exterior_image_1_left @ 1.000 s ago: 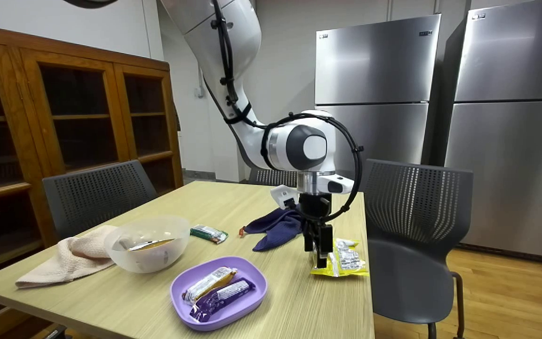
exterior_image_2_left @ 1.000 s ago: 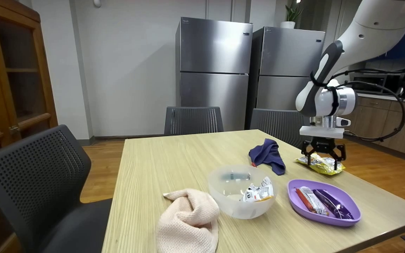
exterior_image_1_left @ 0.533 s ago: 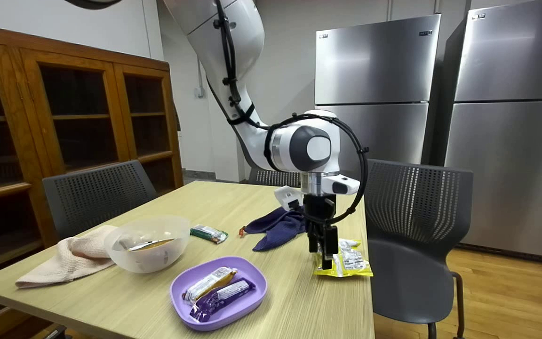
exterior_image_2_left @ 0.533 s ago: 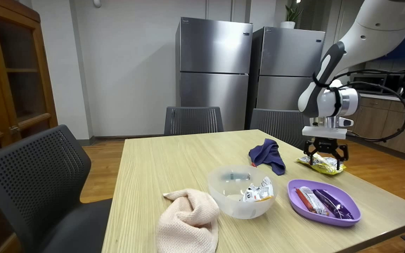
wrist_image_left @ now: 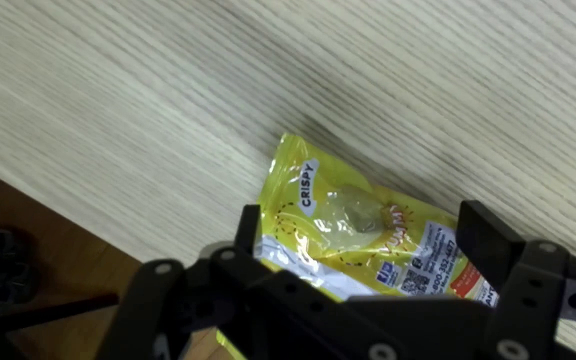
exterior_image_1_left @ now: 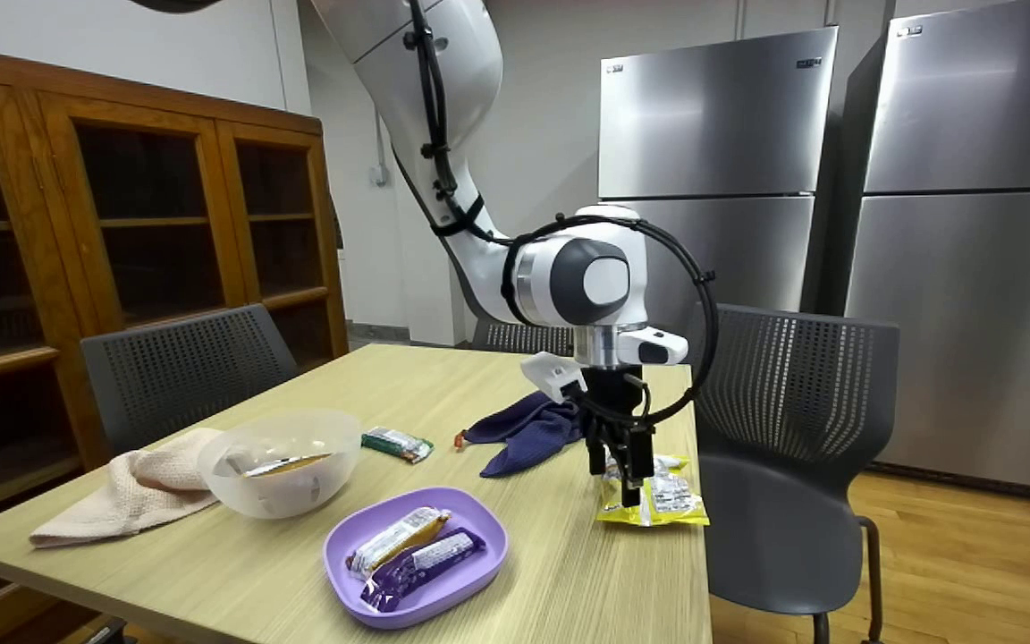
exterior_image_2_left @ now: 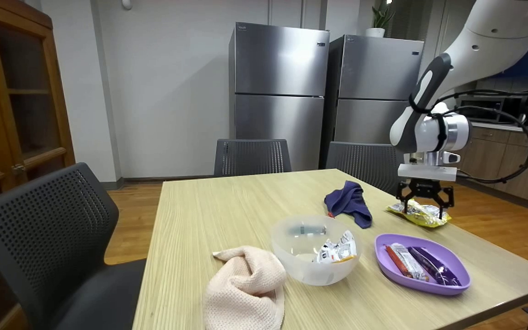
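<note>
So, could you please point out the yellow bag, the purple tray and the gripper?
Yellow bag [wrist_image_left: 348, 232]: wrist view, printed side.
Purple tray [exterior_image_1_left: 440, 602]: an exterior view, near wall.
Gripper [exterior_image_2_left: 423, 213]: an exterior view, midway between fingertips.

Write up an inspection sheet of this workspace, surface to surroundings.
Surface: pale wood-grain table.
Nearest thing: yellow snack bag, lying near the table's edge.
Clutter: purple tray with two wrapped bars; translucent bowl holding a snack packet; pink cloth; navy cloth, something red at its edge; green packet.
Gripper: open, fingers apart at the bag; contact unclear.
Cables: black cable strapped along the arm, looping beside the gripper.
Surroundings: steel refrigerators, dark chairs, wooden cabinet.
</note>
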Controlling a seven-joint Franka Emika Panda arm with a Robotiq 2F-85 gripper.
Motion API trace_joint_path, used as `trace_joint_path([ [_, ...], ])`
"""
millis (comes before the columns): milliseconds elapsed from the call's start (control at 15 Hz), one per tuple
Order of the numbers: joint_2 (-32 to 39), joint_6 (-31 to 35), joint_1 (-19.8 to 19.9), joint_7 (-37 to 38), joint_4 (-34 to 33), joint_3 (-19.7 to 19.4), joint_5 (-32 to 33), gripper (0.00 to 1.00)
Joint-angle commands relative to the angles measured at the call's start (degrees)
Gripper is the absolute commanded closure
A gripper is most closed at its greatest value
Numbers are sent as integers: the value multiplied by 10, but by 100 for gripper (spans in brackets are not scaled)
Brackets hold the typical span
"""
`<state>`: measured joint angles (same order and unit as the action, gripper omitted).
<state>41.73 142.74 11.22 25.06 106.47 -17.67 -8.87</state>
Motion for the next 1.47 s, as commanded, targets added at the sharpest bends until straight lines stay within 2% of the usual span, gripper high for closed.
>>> trace_joint_path([
  [0,-30,24,12,-64,33,11,12,0],
  [467,-30,33,19,-132,55,12,17,0],
  [1133,-34,41,31,-166,68,11,19,0],
  [1200,-34,41,31,-167,68,12,19,25],
  [1267,-35,43,31,-168,69,12,19,26],
  [1400,-35,45,31,-170,70,13,19,42],
])
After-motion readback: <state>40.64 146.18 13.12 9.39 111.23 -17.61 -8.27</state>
